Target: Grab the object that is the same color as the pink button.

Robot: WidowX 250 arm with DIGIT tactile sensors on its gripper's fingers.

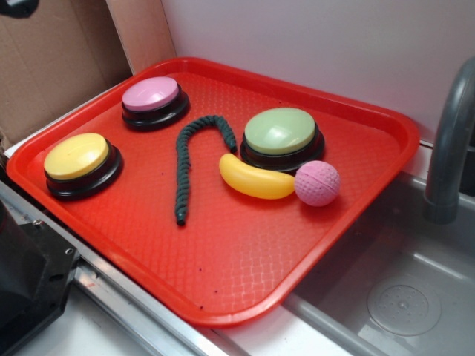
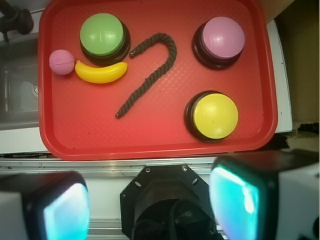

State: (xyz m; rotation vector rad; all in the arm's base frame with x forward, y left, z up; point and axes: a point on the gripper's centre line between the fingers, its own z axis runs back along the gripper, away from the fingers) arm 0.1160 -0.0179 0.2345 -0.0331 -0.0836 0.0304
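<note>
A small pink dimpled ball [image 1: 318, 182] lies on the red tray [image 1: 245, 274], touching the tip of a yellow banana [image 1: 254, 179]; it also shows in the wrist view [image 2: 61, 62] at the tray's left. The pink button [image 1: 152, 99] stands at the tray's far left corner, and in the wrist view [image 2: 222, 39] at the upper right. My gripper [image 2: 150, 205] is open and empty, held high off the tray's edge above the robot base, well away from the ball. The gripper does not show in the exterior view.
A green button [image 1: 281, 136] sits next to the banana and a yellow button [image 1: 79, 163] at the tray's left. A dark rope [image 1: 189, 159] curves across the middle. A sink [image 1: 401, 297] with a grey faucet [image 1: 449, 148] lies right. The black robot base [image 2: 167, 205] is below the gripper.
</note>
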